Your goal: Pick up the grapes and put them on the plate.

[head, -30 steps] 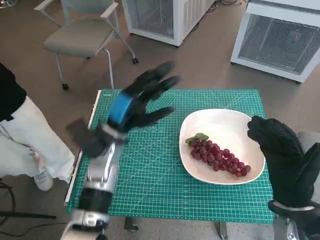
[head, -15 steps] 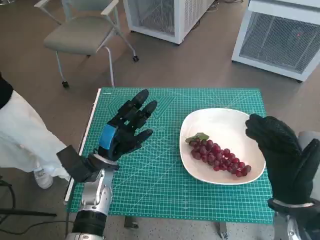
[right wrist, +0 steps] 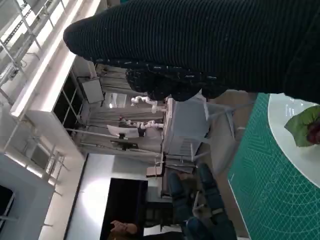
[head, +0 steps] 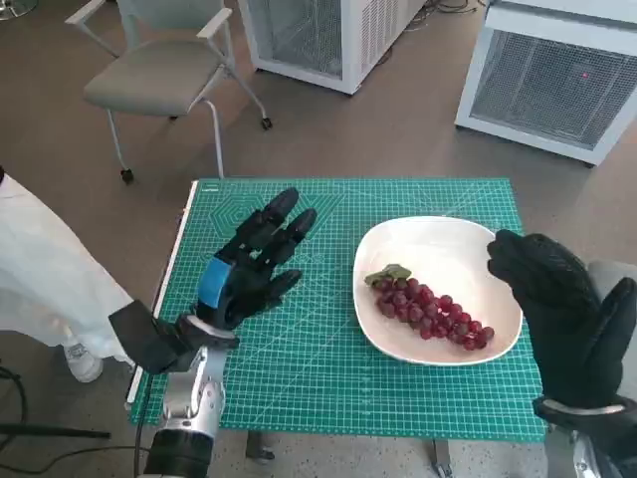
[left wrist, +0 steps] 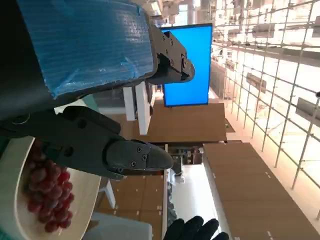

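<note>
Red grapes (head: 426, 314) lie inside the white plate (head: 438, 239), stem leaf toward 10 o'clock, bunch trailing to 4 o'clock. Plate sits on the green cutting mat (head: 299, 368), right half. Left hand (head: 249, 264) hovers over the mat at 9 o'clock of the plate, fingers spread, holding nothing. Right hand (head: 557, 309) at the plate's 3 o'clock rim, empty; finger spread: cannot tell. Grey chair (head: 164, 75) at 11 o'clock.
</note>
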